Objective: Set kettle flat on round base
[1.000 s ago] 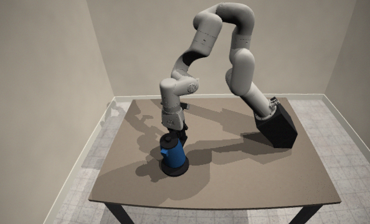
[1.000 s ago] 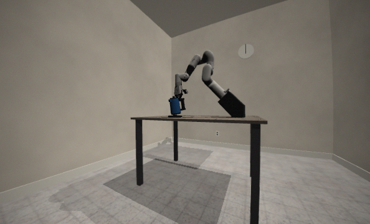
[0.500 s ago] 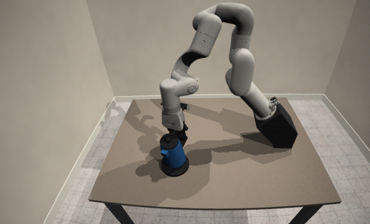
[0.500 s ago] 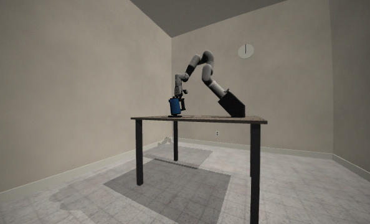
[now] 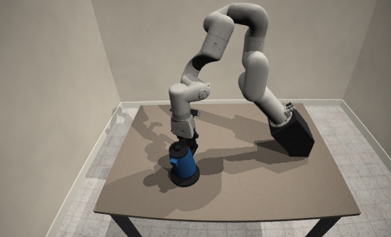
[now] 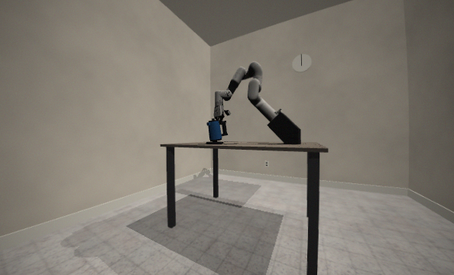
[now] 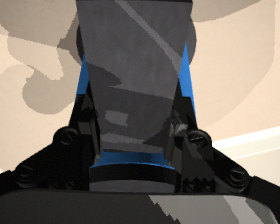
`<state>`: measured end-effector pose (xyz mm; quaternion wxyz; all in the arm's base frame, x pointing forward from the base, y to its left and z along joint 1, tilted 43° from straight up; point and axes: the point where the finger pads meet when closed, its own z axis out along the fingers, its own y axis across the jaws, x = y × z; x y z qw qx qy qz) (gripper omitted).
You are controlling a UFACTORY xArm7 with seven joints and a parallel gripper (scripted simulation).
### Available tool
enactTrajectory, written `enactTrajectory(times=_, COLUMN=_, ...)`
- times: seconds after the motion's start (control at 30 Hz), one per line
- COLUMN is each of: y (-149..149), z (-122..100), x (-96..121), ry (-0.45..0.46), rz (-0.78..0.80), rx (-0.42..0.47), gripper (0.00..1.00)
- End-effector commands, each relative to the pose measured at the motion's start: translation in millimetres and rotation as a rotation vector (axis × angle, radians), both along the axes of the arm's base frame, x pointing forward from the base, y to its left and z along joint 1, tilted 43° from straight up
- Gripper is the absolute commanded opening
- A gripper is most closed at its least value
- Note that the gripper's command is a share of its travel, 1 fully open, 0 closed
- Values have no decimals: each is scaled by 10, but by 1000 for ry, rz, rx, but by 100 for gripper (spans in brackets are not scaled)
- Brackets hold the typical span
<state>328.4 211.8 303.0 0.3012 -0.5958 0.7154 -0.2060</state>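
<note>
The blue kettle [image 5: 183, 162] with a black lid and knob stands upright over its round black base [image 5: 184, 179] near the table's front left. In the side view the kettle [image 6: 214, 131] sits low over the base [image 6: 214, 142]; I cannot tell if it rests fully on it. My gripper [image 5: 191, 143] comes down from above behind the kettle and is shut on the upright black bar of the kettle's handle [image 7: 134, 90], which fills the wrist view between the fingers, with blue body edges showing at both sides.
The arm's black mount [image 5: 292, 131] stands at the table's back right. The kettle is some way in from the table's left and front edges. A wall clock [image 6: 301, 63] hangs on the far wall.
</note>
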Motion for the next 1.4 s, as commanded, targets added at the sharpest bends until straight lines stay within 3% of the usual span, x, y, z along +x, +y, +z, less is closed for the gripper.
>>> enactTrajectory(times=0.0, y=10, z=8, x=9, ry=-3, rz=1, rx=2, gripper=0)
enactTrajectory(times=1.33, y=10, z=2, x=15, ry=-3, rz=1, rx=2, gripper=0)
enactTrajectory(times=1.37, y=10, z=2, x=15, ry=-3, rz=1, rx=2, gripper=81)
